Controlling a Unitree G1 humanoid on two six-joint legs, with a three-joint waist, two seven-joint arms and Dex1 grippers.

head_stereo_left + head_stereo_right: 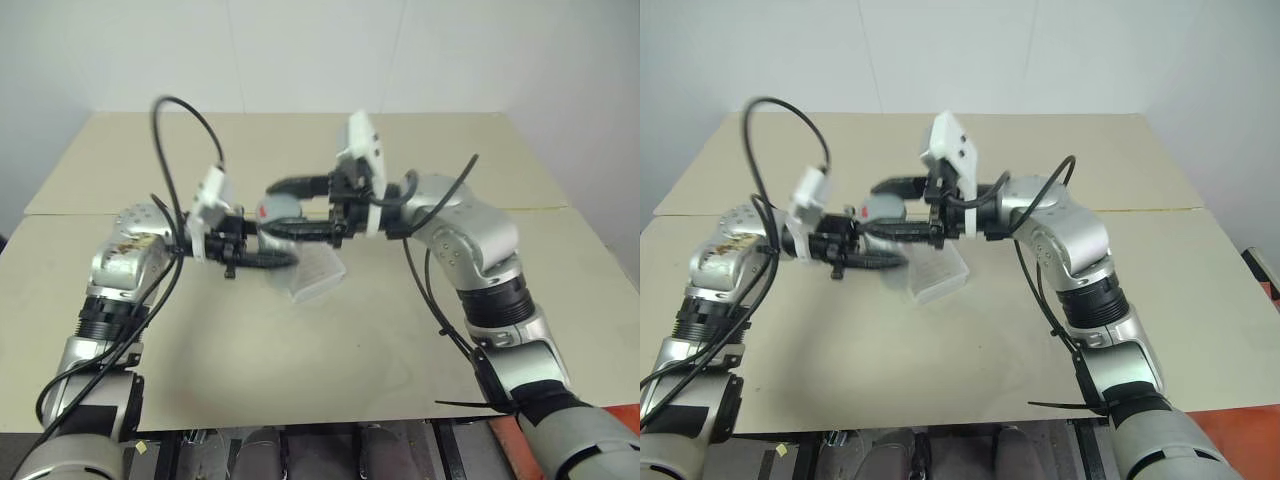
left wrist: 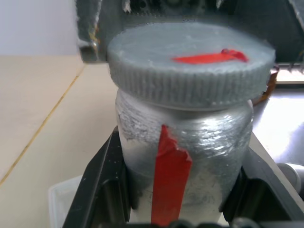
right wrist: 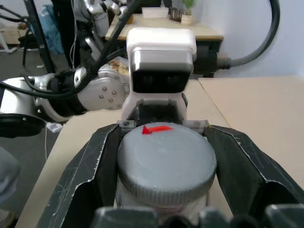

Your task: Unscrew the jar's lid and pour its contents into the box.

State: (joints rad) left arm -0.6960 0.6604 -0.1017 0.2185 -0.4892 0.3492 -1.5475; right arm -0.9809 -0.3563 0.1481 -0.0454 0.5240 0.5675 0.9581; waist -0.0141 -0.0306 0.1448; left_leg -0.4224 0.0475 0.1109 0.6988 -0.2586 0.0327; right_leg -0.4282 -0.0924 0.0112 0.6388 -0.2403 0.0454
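This looks like a robotics lab or test room. Plain beige tables (image 1: 480,150) pushed edge to edge stand before a bare white wall (image 1: 300,50) across the top of the frame. In the right wrist view, another table (image 3: 161,23) at upper centre carries clutter, with cables (image 3: 47,52) at upper left.

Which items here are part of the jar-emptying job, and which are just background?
Part of the job:
- jar, held in the left gripper
- lid, still on the jar, clamped by the right gripper
- box, on the table under the jar

Just there:
- table
- the far desk with small items
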